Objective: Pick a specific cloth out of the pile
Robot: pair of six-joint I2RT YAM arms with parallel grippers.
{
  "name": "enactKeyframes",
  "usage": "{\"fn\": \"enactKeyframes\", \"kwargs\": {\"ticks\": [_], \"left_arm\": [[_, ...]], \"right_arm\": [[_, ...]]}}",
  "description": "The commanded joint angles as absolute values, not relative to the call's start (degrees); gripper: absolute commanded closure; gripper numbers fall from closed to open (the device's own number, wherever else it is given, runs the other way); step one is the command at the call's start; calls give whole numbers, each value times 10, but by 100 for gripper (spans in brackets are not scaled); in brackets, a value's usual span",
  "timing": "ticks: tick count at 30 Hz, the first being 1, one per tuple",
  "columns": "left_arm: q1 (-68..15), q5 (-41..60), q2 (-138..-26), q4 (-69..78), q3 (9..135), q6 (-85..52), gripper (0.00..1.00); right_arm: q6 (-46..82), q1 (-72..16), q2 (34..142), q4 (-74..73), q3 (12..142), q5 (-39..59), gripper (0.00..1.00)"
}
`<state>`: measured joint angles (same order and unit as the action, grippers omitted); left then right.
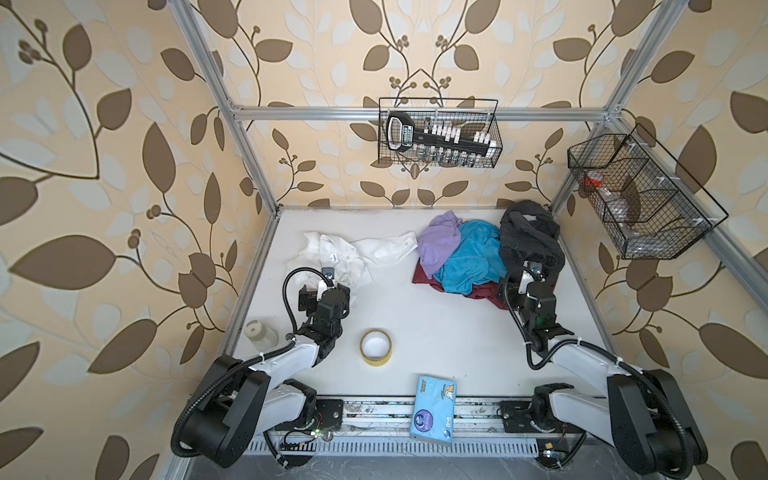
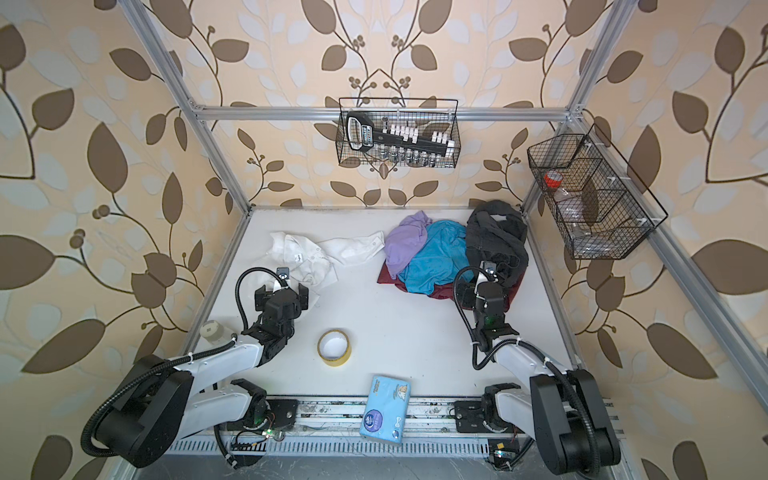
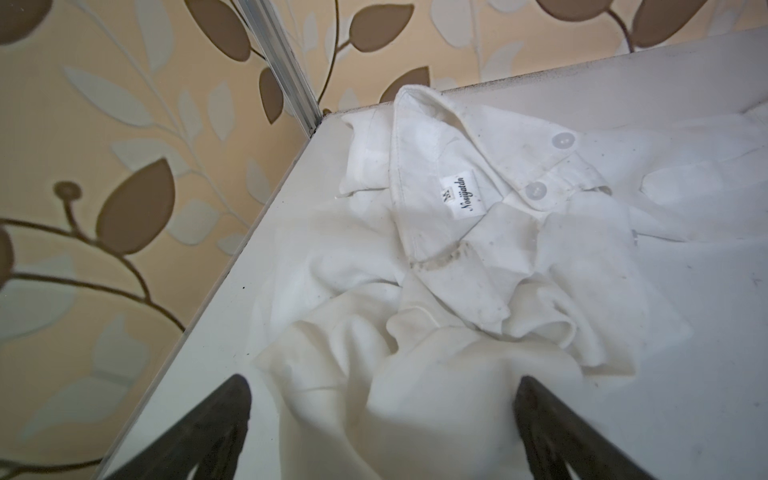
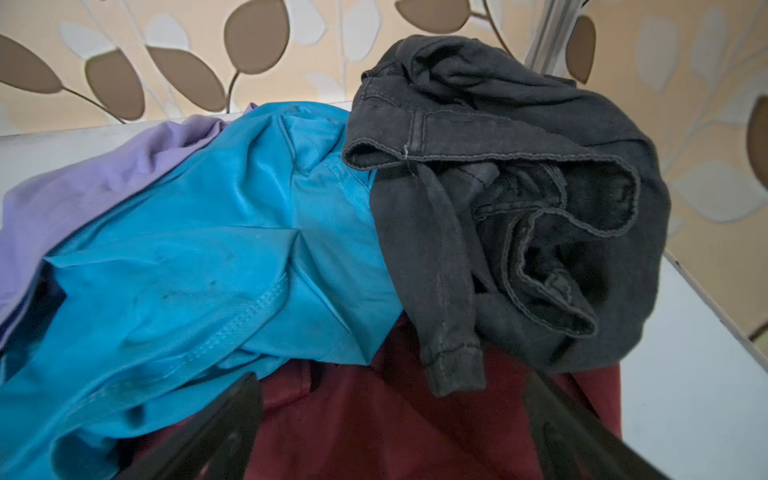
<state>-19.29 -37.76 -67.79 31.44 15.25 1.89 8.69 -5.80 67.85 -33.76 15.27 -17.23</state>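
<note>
The cloth, a white collared shirt (image 1: 340, 257) (image 2: 307, 253) with a neck label, lies crumpled at the back left of the table, apart from the pile. In the left wrist view the shirt (image 3: 478, 232) shows its collar and buttons. My left gripper (image 1: 326, 286) (image 2: 282, 286) (image 3: 381, 380) hangs open over the shirt's near edge, with a fold of white fabric between its spread fingers. The pile (image 1: 469, 253) (image 2: 436, 253) (image 4: 249, 232) holds lilac, teal, dark grey and maroon garments at the back right. My right gripper (image 1: 534, 276) (image 2: 488, 278) (image 4: 395, 376) stands open above the maroon garment.
A yellow tape roll (image 1: 376, 347) sits mid-table near the front. A blue tissue pack (image 1: 433, 409) lies across the front rail. A pale bottle (image 1: 259, 334) stands near the table's left edge. Wire baskets hang at the back (image 1: 440, 133) and right (image 1: 636, 195).
</note>
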Motion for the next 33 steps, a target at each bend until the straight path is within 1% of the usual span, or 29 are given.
{"fn": "enactKeyframes", "kwargs": {"ticks": [1,3,4,8,11,13,16,18,19,20,22,23,24,25,27,29,31,33], "left_arm": [[-168,-330,-684,420,138,-5,1],[-159,-297,-689,441,133,2,1],[-158,-289,-690,436,136,4,1],[-156,-269,-699,451,135,24,1],[-156,-270,-710,490,124,40,1],[-149,-259,-723,518,116,45,1],[-144,-252,-785,591,112,56,1],[-142,-248,-849,641,124,75,1],[-140,-242,-852,640,128,75,1],[-135,-230,-836,601,135,65,1],[-107,-185,-804,522,153,39,1],[-89,-170,-820,524,158,23,1],[-74,-178,-874,560,166,18,1],[-73,-191,-892,563,181,21,1],[-42,-138,-850,427,213,-21,1],[-40,-143,-873,473,210,-11,1],[-39,-139,-859,427,219,-21,1],[-38,-140,-865,442,218,-18,1]], "right_arm": [[60,-56,719,-543,118,-220,1],[45,-58,756,-613,109,-252,2],[44,-61,763,-624,105,-259,2],[28,-60,832,-741,87,-251,2],[43,-55,816,-686,99,-239,2],[37,-53,825,-692,101,-232,2],[42,-43,841,-676,113,-201,2],[36,-34,874,-736,107,-188,1],[41,-33,864,-708,111,-189,0],[51,-29,854,-670,119,-183,0],[50,-21,862,-686,120,-170,0],[54,-19,856,-673,121,-167,0],[53,-17,858,-674,122,-162,0],[53,-16,858,-674,121,-162,0],[54,-16,857,-674,120,-162,0],[54,-16,857,-674,121,-162,0],[54,-16,857,-674,120,-162,0],[54,-16,857,-674,120,-162,0]]}}
